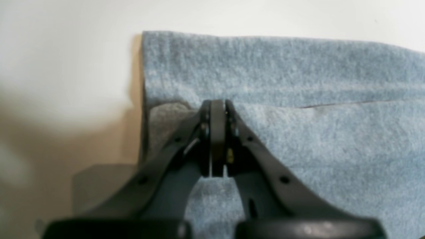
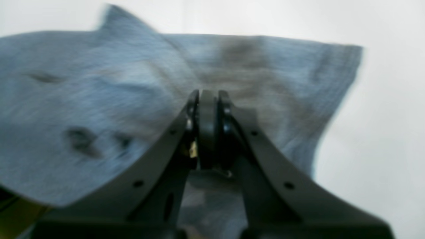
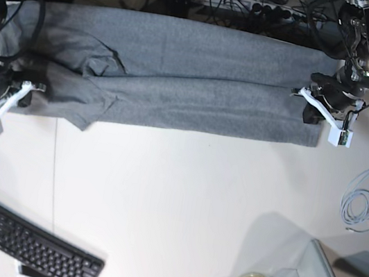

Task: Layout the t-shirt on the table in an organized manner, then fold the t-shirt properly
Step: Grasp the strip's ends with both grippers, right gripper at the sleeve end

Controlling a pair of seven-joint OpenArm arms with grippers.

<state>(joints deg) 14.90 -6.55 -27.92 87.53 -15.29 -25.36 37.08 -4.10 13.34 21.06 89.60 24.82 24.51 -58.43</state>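
Across the far side of the surface (image 3: 181, 201) the shirt (image 3: 179, 81) lies as a long grey band, already folded lengthwise, long axis running arm to arm. I see the left fingers (image 1: 217, 106) pinched on one end's upper layer, the right fingers (image 2: 208, 96) pinched on the sleeve end. Soft heathered knit, slightly rumpled near the sleeves.
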